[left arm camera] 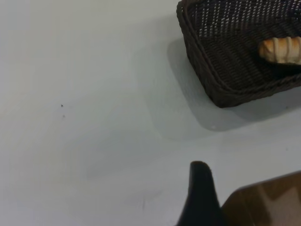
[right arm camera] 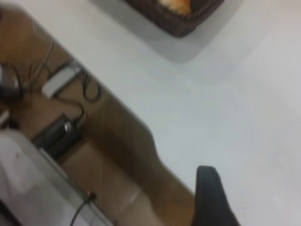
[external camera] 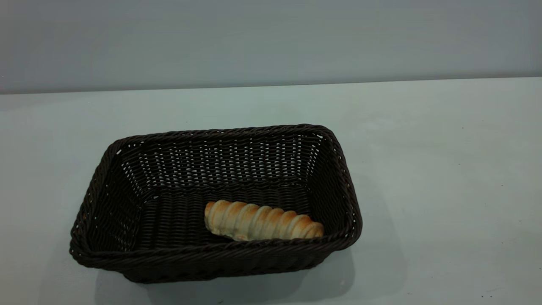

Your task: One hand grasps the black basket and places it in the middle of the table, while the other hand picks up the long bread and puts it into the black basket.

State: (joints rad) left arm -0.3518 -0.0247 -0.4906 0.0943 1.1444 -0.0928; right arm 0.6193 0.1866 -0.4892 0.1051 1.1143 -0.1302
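Note:
The black basket (external camera: 220, 132) stands on the white table (external camera: 444, 169), left of the middle in the exterior view. The long bread (external camera: 262, 221) lies inside it, along the near wall towards the right corner. Neither arm shows in the exterior view. My left gripper (left arm camera: 202, 193) shows only as a black tip near the table edge, well away from the basket (left arm camera: 221, 70) and the bread (left arm camera: 282, 49). My right gripper (right arm camera: 211, 197) shows as a black tip over the table edge, far from the basket (right arm camera: 178, 26) and the bread (right arm camera: 176, 4). Neither gripper holds anything that I can see.
A grey wall (external camera: 271, 42) rises behind the table. Past the table edge, the right wrist view shows brown floor with cables and a white power strip (right arm camera: 61, 80). The left wrist view shows brown floor (left arm camera: 268, 202) past the edge.

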